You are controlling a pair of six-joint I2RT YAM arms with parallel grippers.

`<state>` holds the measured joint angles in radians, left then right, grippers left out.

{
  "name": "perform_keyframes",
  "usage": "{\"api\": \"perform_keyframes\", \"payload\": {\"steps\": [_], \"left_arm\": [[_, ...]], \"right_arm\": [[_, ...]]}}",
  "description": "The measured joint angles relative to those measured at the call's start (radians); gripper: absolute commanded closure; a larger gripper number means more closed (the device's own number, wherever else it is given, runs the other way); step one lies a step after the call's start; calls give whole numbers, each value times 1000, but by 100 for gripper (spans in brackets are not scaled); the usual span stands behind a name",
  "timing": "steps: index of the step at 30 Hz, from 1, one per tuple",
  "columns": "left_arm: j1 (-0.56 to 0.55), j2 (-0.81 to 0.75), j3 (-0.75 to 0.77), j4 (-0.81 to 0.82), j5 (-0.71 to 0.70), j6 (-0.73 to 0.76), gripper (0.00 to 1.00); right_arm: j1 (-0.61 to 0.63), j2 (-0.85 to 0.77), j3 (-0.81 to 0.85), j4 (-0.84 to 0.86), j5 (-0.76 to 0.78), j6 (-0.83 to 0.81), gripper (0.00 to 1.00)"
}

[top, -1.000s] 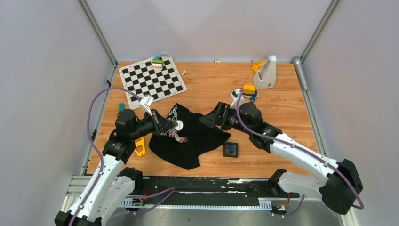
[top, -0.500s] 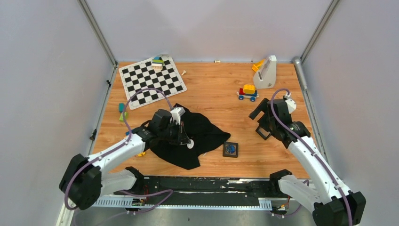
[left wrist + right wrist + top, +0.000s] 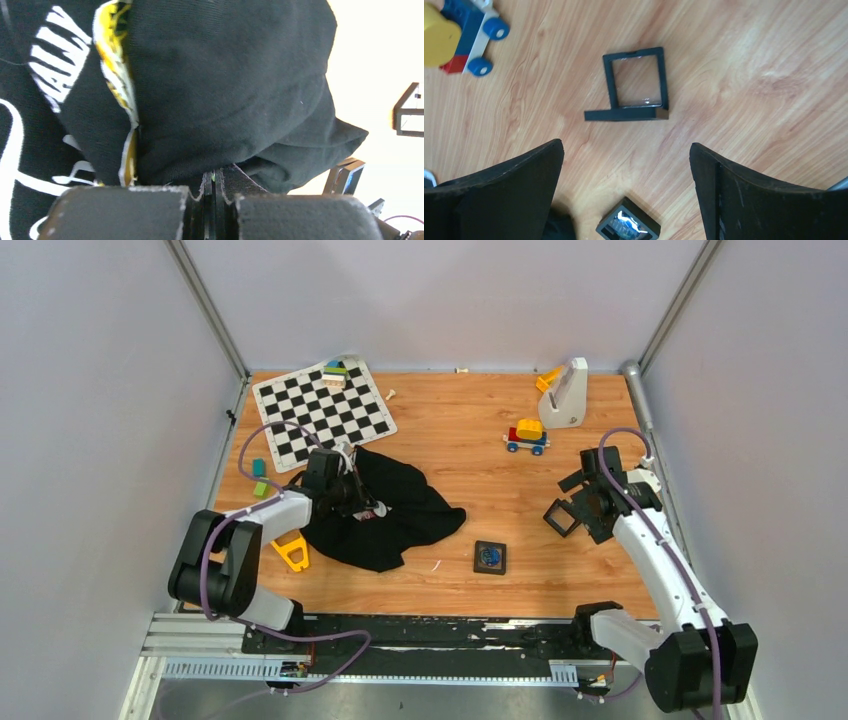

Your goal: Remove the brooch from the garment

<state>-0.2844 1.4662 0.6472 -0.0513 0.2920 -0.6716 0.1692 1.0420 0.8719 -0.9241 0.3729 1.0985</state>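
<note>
The black garment (image 3: 385,520) with a printed design lies crumpled left of the table's centre. It fills the left wrist view (image 3: 210,90). My left gripper (image 3: 362,506) rests on its left part, jaws shut together (image 3: 212,176) with the tips under a fold of cloth. A small blue disc, the brooch (image 3: 489,557), sits in a black square tray right of the garment. It also shows in the right wrist view (image 3: 628,226). My right gripper (image 3: 574,504) hovers at the right, wide open and empty (image 3: 625,150).
An empty black square frame (image 3: 560,519) stands on the wood just ahead of my right gripper (image 3: 636,82). A toy car (image 3: 527,436), a white stand (image 3: 566,392), a checkerboard mat (image 3: 322,410) and a yellow piece (image 3: 292,553) lie around.
My left arm swung back to the garment's left part and the cloth shifted left with it. My right arm pulled away from the garment to the right side of the table.
</note>
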Motion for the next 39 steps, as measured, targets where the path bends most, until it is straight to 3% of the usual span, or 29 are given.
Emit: {"api": "perform_keyframes", "payload": {"steps": [5, 10, 16, 22, 30, 35, 39], "left_arm": [[0, -18, -10, 90, 59, 53, 100], [-38, -152, -97, 185, 130, 98, 100], [-101, -341, -169, 278, 171, 129, 100], [-109, -391, -190, 312, 172, 139, 100], [-109, -385, -190, 312, 174, 140, 100], [-109, -381, -190, 313, 175, 140, 100], [-109, -371, -190, 314, 175, 141, 100]], "right_arm": [[-64, 47, 0, -6, -3, 33, 0], [-90, 106, 0, 15, -50, 44, 0], [-94, 223, 35, 115, -90, -171, 0], [-94, 280, 53, 153, -102, -283, 0], [-91, 333, 53, 160, -114, -314, 10], [-87, 338, 51, 161, -119, -316, 23], [-83, 338, 43, 165, -128, -315, 26]]}}
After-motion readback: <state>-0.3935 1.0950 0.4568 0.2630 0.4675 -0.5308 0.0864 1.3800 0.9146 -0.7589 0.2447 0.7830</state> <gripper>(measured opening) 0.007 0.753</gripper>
